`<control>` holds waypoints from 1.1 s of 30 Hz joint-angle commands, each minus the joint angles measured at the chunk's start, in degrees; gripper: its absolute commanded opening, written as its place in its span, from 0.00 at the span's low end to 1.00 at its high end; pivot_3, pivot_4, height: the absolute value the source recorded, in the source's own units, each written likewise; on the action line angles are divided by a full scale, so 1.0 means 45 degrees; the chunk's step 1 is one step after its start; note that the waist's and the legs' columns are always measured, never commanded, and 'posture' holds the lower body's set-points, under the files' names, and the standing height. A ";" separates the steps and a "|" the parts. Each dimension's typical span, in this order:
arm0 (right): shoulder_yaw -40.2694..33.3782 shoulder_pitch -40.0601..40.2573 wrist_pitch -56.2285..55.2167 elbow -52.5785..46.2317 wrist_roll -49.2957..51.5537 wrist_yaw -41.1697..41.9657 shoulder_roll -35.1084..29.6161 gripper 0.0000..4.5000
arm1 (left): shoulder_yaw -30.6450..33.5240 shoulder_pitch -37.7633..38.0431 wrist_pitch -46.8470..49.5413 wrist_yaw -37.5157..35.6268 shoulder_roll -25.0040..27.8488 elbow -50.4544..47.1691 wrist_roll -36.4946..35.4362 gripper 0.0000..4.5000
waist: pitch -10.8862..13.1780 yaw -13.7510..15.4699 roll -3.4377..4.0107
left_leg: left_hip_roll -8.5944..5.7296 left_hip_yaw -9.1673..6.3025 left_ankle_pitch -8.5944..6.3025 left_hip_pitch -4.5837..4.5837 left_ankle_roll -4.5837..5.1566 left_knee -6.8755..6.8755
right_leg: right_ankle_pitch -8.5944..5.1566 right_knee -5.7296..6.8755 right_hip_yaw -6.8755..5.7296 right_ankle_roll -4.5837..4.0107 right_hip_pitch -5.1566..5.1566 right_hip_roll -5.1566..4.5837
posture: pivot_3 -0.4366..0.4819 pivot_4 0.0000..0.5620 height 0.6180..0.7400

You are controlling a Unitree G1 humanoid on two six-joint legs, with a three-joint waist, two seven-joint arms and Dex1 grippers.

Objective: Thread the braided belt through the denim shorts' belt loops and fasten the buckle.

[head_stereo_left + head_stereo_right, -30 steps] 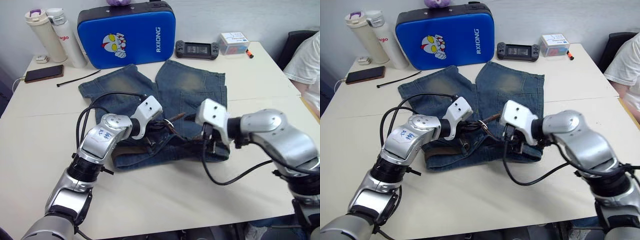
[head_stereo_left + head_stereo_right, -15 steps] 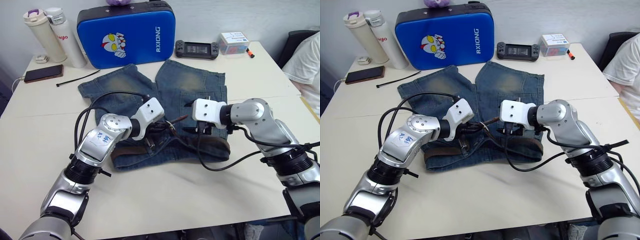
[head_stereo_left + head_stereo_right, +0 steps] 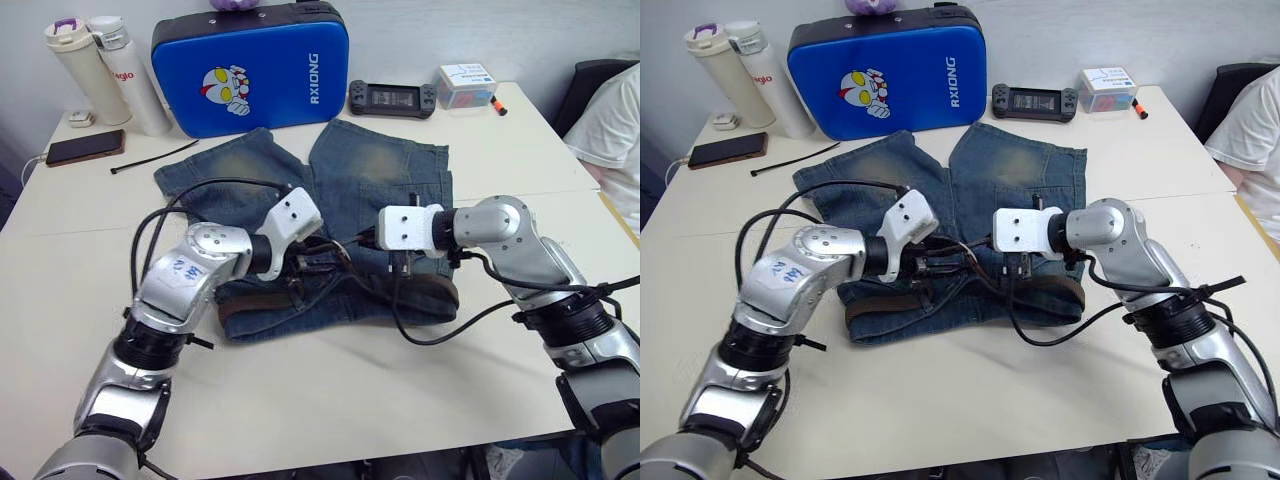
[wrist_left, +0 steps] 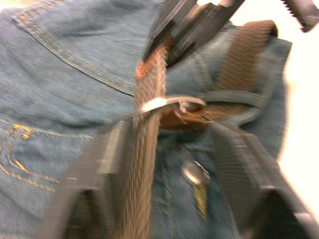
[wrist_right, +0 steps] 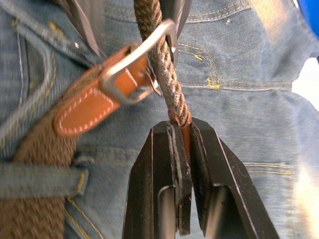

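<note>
Right hand (image 5: 182, 144) clamped on braided belt (image 5: 162, 64) tip, already passed through buckle (image 5: 137, 64). Left hand (image 4: 164, 144) spread wide astride strap at buckle, gripping nothing. Belt threaded along waistband of denim shorts (image 3: 380, 170), mid-desk, under belt loops (image 5: 37, 181). Prong not seen seated; fastening judged unfinished. Belt long axis left-right along waistband; free tip points right, toward right hand.

Both arms bent inward, wrists meeting mid-scene. Right pincer (image 5: 182, 149) clamped tight, fingers pressed together on a thin strap end, wrist roughly level, pointing toward robot's left. Left pincer (image 4: 164, 164) fingers spread wide apart, forearm angled in from left.
</note>
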 commanded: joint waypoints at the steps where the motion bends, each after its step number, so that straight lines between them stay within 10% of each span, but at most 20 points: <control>1: -0.1024 -0.0178 -0.1465 0.0009 -0.0140 -0.0033 -0.0635 0.00 | 0.0952 0.0168 0.0387 -0.0529 0.0897 -0.0472 -0.0592 0.95 | 0.0001 0.0003 0.0003 | 0.0001 0.0000 0.0000 0.0000 0.0000 -0.0001 | 0.0000 -0.0001 0.0001 0.0000 0.0000 0.0001 | 0.48 0.27 0.38; 14: -0.2140 -0.0539 -0.3834 0.1669 -0.1168 -0.0456 -0.2150 0.00 | 0.1094 -0.0130 0.0145 -0.0384 0.0911 -0.0053 -0.0783 0.99 | 0.0002 0.0028 0.0001 | -0.0002 0.0003 0.0000 -0.0003 0.0000 0.0002 | 0.0000 0.0001 0.0002 0.0000 0.0002 -0.0002 | 0.48 0.27 0.38; 27: -0.2135 -0.0785 0.0102 -0.0261 -0.0037 0.0341 -0.0822 0.00 | 0.0649 -0.2001 0.0723 0.2502 -0.3104 0.0956 -0.0540 0.99 | 0.0004 0.0073 -0.0002 | 0.0000 0.0004 0.0000 -0.0016 0.0000 0.0015 | 0.0000 0.0004 -0.0008 0.0000 0.0002 -0.0002 | 0.48 0.27 0.38; 33: -0.2227 -0.0691 0.0532 -0.0546 0.0056 0.0432 -0.0840 0.00 | 0.0270 -0.1947 0.0824 0.2581 -0.3350 0.1021 -0.0597 0.51 | 0.0003 0.0020 -0.0002 | 0.0004 0.0005 0.0000 -0.0012 0.0000 0.0009 | 0.0000 0.0006 -0.0007 0.0000 -0.0002 0.0001 | 0.48 0.27 0.38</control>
